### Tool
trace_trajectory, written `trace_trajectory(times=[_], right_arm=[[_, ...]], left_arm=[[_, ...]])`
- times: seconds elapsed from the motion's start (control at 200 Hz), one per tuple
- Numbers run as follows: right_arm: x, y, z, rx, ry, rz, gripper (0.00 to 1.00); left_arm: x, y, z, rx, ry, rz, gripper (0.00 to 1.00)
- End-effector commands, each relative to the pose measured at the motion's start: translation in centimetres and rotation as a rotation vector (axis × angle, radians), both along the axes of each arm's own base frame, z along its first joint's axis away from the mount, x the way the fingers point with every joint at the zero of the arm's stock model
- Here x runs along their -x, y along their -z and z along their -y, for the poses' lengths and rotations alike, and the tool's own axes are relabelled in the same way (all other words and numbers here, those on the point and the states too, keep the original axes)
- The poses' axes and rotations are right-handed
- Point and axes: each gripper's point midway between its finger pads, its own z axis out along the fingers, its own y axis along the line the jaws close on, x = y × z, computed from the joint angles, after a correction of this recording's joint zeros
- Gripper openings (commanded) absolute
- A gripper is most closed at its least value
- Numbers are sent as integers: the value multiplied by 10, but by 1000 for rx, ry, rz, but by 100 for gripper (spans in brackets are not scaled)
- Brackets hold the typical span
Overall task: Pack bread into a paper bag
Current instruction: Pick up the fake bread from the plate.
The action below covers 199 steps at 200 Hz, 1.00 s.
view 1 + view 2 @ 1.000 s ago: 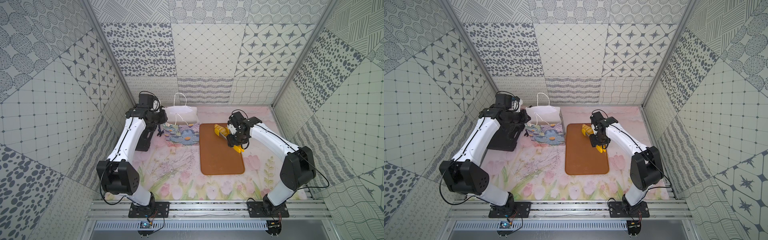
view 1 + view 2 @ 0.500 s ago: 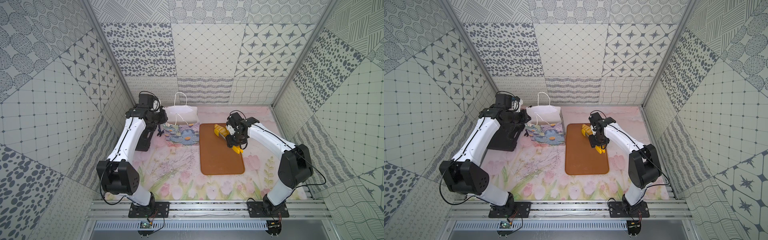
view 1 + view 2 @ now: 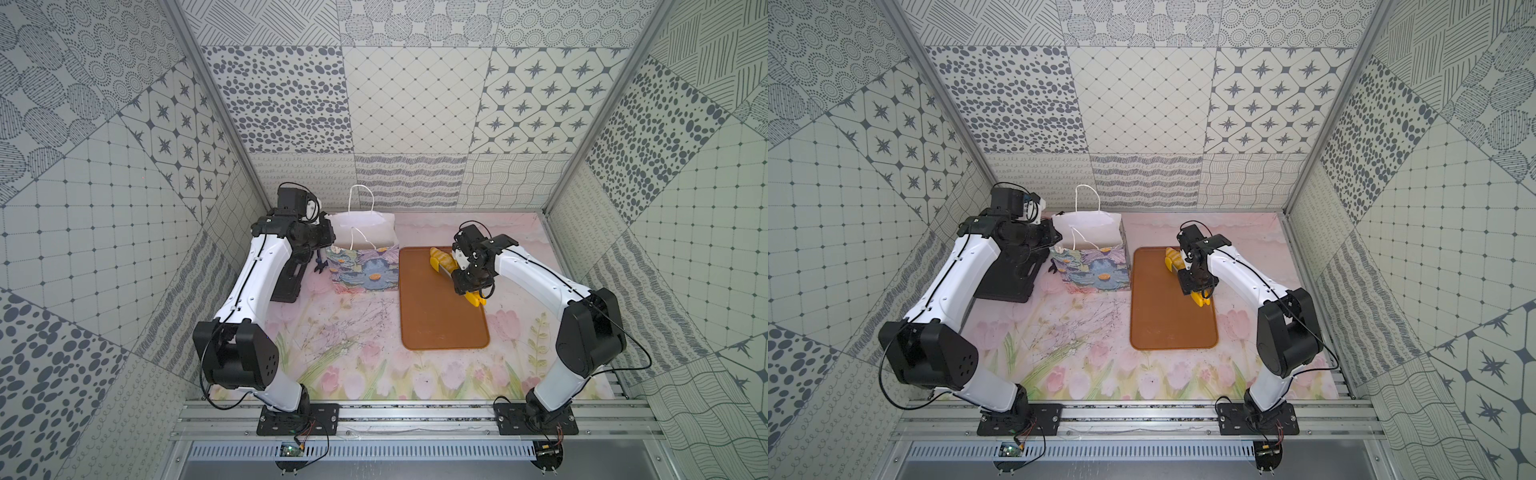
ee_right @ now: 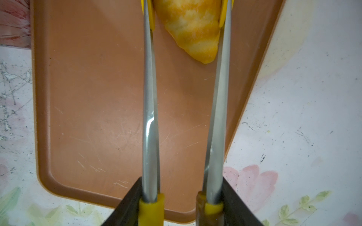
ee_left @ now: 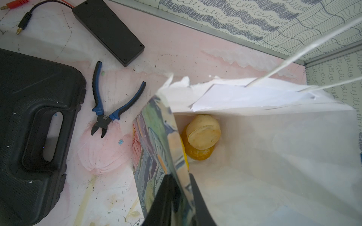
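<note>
Brown tray (image 4: 88, 97): being borne flat on the flowered mat (image 3: 353, 357), near half bare; tongs (image 4: 149, 125): being clamped by both handles between the fingers of the right gripper (image 4: 180, 199), arms being kept apart; striped croissant (image 4: 193, 25): being flanked by the yellow tips at the tray's far end; paper bag (image 3: 365, 266): being stood upright just beside that far end, mouth open; its side wall is being pinched by the left gripper (image 5: 182, 187), jaws pressed together on the paper; two buns (image 5: 203, 135): being kept stacked on the bag's floor; black case (image 5: 29, 127) and blue-handled cutters (image 5: 101, 117): being left lying beside the bag
</note>
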Motion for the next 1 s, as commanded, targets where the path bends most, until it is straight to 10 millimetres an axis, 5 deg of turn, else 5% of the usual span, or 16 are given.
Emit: trace_trajectory(times=[0.0, 0.991], right_arm=[[-9, -17, -4, -20, -8, 77, 57], [18, -69, 1, -52, -7, 179, 56]], left_arm=[[0, -6, 0, -9, 11, 18, 16], [2, -11, -2, -15, -2, 27, 16]])
